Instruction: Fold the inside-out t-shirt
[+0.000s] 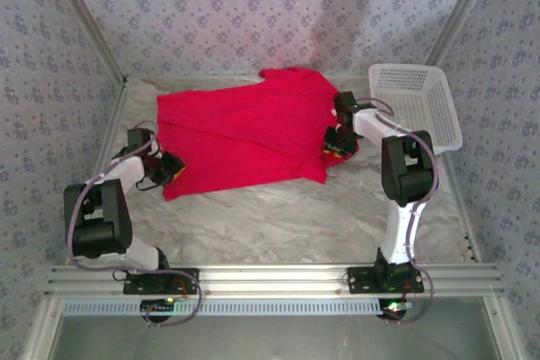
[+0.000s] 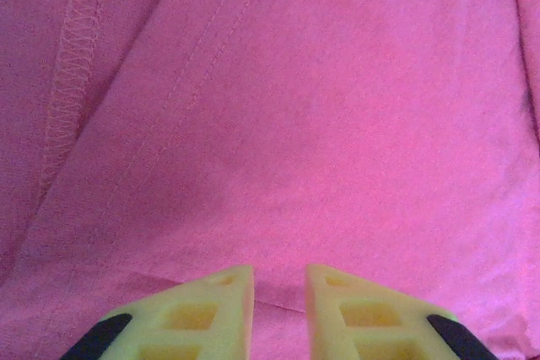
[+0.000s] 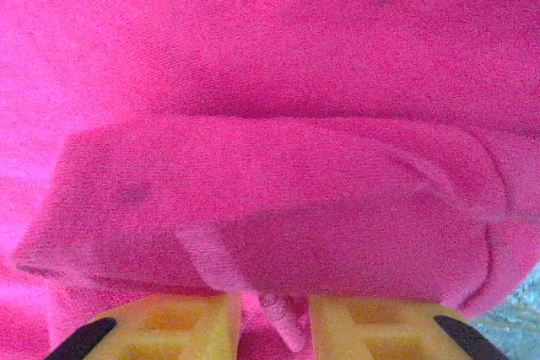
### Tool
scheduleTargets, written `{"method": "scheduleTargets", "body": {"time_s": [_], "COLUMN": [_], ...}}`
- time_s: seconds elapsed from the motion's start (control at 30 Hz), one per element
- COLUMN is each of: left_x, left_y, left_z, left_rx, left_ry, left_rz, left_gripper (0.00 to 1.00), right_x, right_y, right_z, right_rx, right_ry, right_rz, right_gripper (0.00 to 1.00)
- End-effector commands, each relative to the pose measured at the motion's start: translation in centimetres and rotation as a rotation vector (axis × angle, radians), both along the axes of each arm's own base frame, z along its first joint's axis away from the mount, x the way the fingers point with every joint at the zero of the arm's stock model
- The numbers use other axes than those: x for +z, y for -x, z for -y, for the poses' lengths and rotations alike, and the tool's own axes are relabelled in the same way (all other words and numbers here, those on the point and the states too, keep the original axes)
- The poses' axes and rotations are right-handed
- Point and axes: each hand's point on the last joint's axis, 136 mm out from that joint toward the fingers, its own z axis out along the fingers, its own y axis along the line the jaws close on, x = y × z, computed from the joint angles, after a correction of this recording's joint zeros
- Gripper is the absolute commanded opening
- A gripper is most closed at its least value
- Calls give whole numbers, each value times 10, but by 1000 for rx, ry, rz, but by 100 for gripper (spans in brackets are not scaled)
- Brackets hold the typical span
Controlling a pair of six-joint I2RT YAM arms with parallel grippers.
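Note:
The inside-out t-shirt (image 1: 245, 132) lies spread out flat and bright red across the middle of the table, its stitched seams (image 2: 76, 65) showing. My left gripper (image 1: 171, 169) is at the shirt's near-left corner. In the left wrist view its yellow fingertips (image 2: 279, 280) stand a little apart over the flat cloth (image 2: 337, 124). My right gripper (image 1: 335, 142) sits on the shirt's right edge. There the jaws (image 3: 274, 309) are closing on a bunched roll of red fabric (image 3: 278, 166), which is doubled over just ahead of the fingers.
A white plastic basket (image 1: 418, 103) stands at the back right, just beyond the right arm. Bare grey table (image 1: 278, 225) stretches in front of the shirt toward the arm bases. Patterned walls close in the back and both sides.

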Motion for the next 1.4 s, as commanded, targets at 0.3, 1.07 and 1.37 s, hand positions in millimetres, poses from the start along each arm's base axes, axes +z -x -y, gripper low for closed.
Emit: {"method": "scheduleTargets", "body": {"time_s": [0.3,1.07,1.37], "left_x": [0,-13,9], "left_y": [-4,9,14], "left_z": [1,-37,-39], "left_rx": [-23,76,90], "left_ry": [-11,-40,-48], "left_rz": [-9,-71,-37], "left_gripper": [22,20,20], "right_x": [30,77,70], "right_y": [11,213,248], "right_z": [8,48,57], "right_rx": [9,-59,-126], "right_ry": [23,6,10], "right_rz": [-4,-62,-71], "right_gripper": [2,7,7]}}
